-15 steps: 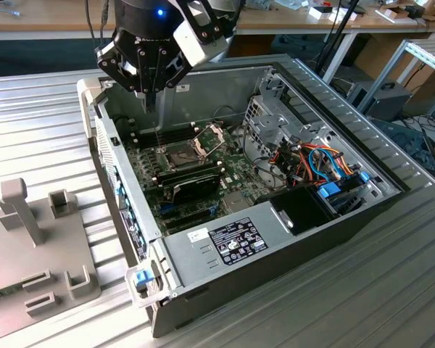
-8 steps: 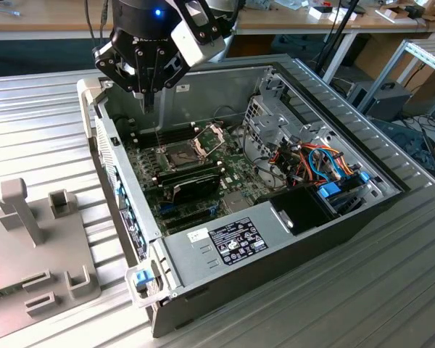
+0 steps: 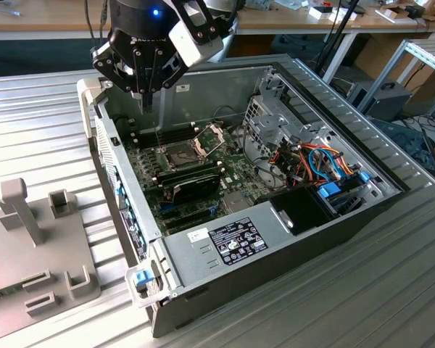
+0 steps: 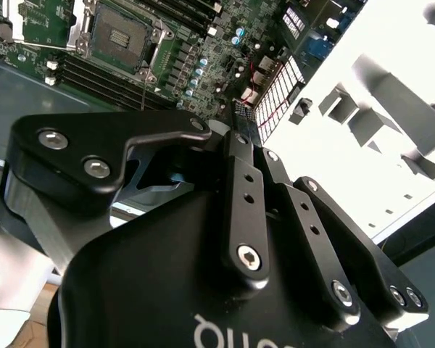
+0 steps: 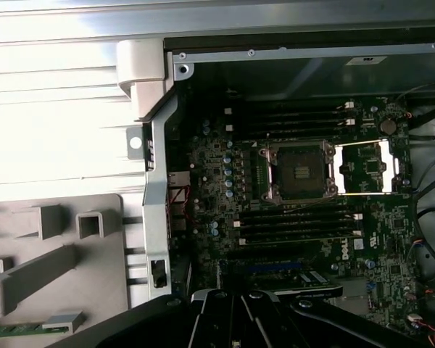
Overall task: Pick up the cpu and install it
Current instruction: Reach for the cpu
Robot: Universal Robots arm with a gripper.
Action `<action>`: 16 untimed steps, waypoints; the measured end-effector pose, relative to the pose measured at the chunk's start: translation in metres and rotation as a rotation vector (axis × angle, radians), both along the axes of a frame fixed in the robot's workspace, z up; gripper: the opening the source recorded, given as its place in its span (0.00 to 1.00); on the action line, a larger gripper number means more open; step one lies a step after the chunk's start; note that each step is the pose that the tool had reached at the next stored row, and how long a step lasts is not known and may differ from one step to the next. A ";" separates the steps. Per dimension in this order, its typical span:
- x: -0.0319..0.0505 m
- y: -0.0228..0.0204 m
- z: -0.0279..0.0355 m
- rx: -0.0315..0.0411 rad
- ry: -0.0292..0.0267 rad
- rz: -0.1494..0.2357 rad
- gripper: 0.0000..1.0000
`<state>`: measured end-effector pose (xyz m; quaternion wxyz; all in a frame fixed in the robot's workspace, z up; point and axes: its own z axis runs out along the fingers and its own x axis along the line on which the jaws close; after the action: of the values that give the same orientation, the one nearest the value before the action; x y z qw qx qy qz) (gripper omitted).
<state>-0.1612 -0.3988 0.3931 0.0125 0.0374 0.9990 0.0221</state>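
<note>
I see my arm (image 3: 141,18) enter at the top edge of the exterior view, left of centre, with the wrist turned downward and the black gripper (image 3: 146,100) hanging tip-down in the upper left.

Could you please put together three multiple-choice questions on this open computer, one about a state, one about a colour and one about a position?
1. The socket's hinged frame is: A. shut over it; B. swung open beside it; C. covered by a cooler.
2. The motherboard is mostly: A. red; B. white; C. green.
3. In the exterior view the gripper is: A. above the computer case's far end, toward that view's left; B. above its near corner on that view's right; C. touching the socket.

Answers: B, the first wrist view shows the frame folded back and the contacts bare; C, the board is green in both wrist views; A, it hangs above the far wall, apart from the socket.
</note>
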 end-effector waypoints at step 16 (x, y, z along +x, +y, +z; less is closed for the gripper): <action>-0.0068 0.0000 0.0000 -0.0001 0.0001 0.000 0.11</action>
<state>-0.1680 -0.3989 0.3931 0.0125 0.0374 0.9990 0.0221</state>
